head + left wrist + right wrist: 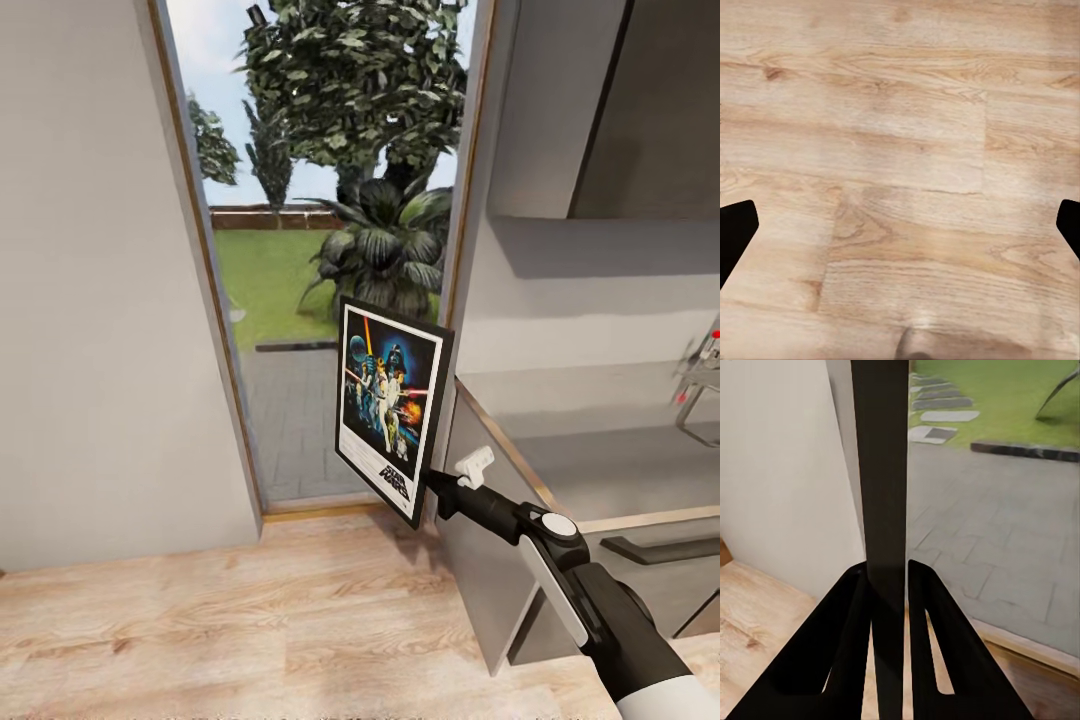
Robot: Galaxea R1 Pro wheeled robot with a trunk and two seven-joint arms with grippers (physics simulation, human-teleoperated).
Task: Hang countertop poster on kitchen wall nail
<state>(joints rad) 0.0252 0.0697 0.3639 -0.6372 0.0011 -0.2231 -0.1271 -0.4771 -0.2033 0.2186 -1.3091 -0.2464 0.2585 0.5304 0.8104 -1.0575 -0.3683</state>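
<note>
The poster (390, 405) hangs upright in the air, its black frame and colourful figures turned toward me, in front of a tall glass opening. My right gripper (432, 482) is shut on the poster's lower right edge. In the right wrist view the poster (881, 465) is a dark edge-on strip pinched between the two black fingers (840, 652) of that gripper (886, 574). The kitchen countertop (600, 470) lies to the right of the poster, behind my right arm. My left gripper (900, 229) is open over bare wood flooring. The wall nails are out of view.
A pale grey wall (90, 300) stands left of the glass opening (300, 300), with garden beyond. A dark upper cabinet (650, 100) hangs above the countertop, and a chrome tap (700, 375) sits at the far right. Light wood floor (250, 630) stretches below.
</note>
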